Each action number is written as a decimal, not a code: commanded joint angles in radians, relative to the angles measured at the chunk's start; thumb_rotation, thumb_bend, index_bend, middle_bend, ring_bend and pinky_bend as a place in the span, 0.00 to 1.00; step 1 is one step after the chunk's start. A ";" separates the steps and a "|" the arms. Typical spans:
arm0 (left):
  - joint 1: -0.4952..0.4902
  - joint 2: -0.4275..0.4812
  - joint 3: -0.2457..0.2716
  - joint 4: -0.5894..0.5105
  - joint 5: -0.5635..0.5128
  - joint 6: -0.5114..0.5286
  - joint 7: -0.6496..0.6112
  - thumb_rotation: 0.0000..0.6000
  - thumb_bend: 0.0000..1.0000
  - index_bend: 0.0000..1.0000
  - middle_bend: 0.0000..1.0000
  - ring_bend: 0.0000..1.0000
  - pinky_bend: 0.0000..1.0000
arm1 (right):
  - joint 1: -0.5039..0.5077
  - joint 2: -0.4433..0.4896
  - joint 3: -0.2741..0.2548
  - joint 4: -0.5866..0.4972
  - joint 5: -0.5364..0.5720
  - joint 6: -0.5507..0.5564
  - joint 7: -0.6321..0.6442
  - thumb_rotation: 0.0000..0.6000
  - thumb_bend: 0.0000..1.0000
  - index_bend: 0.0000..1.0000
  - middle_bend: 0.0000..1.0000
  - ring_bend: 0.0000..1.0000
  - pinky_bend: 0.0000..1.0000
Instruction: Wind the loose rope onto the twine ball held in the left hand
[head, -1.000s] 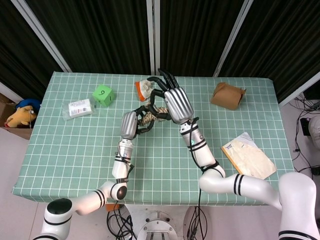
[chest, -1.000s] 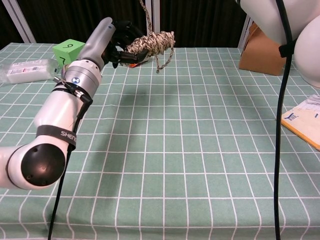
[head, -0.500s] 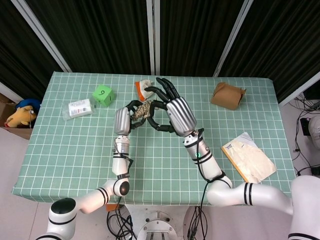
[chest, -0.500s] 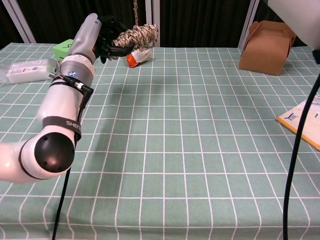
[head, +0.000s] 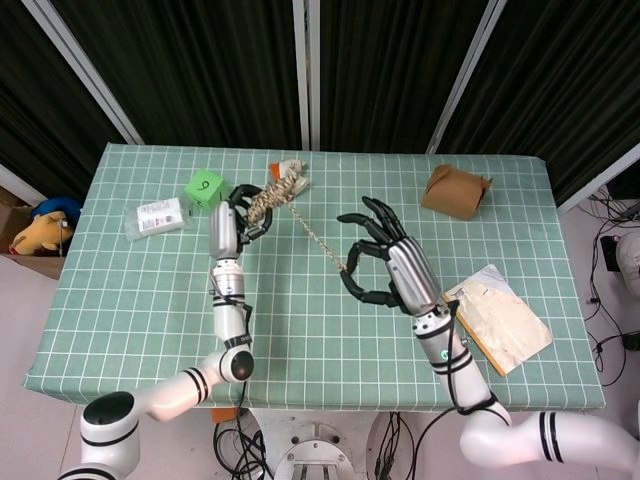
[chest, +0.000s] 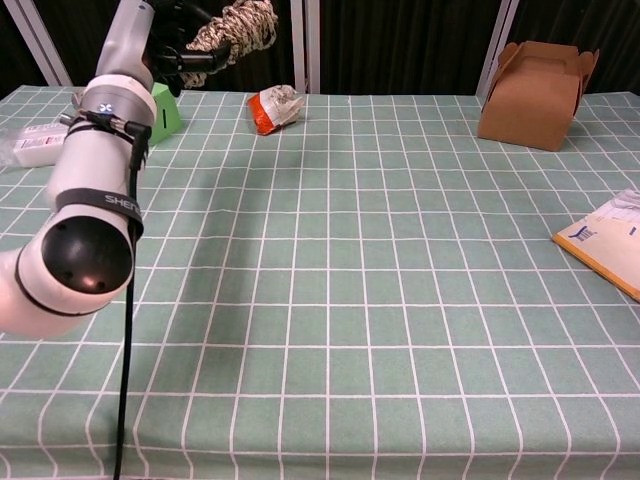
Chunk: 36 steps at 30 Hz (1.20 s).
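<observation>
My left hand (head: 232, 212) grips the mottled twine ball (head: 272, 192), raised above the table's far left part. In the chest view the same left hand (chest: 168, 42) holds the twine ball (chest: 238, 26) high at the top left. A loose rope (head: 318, 236) runs in a straight slanting line from the ball down to my right hand (head: 392, 268). The right hand hovers over the table's middle right, pinching the rope's end at its fingertips with the other fingers spread. The chest view does not show the right hand.
A green cube (head: 206, 188) and a white packet (head: 160, 216) lie at the far left. An orange-and-white snack bag (chest: 276, 107) sits behind the ball. A brown box (head: 456, 191) stands far right, and a beige envelope (head: 498, 318) lies near the right edge.
The left hand has carried the ball left and away from the right hand. The right hand has swung right and towards me, and the rope between them is drawn out straight.
</observation>
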 joint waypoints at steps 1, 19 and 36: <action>0.020 0.028 -0.029 -0.060 -0.038 0.001 -0.008 1.00 0.49 0.79 0.77 0.68 0.79 | -0.061 0.022 -0.043 -0.019 0.010 0.031 0.061 1.00 0.60 0.94 0.24 0.00 0.00; 0.166 0.219 -0.047 -0.465 -0.061 -0.030 -0.182 1.00 0.49 0.79 0.77 0.68 0.80 | -0.190 0.016 -0.067 0.194 0.181 -0.071 0.259 1.00 0.60 0.94 0.24 0.00 0.00; 0.213 0.406 0.260 -0.625 0.360 -0.101 -0.376 1.00 0.49 0.79 0.78 0.69 0.80 | -0.087 -0.074 0.063 0.315 0.280 -0.232 0.192 1.00 0.60 0.94 0.23 0.00 0.00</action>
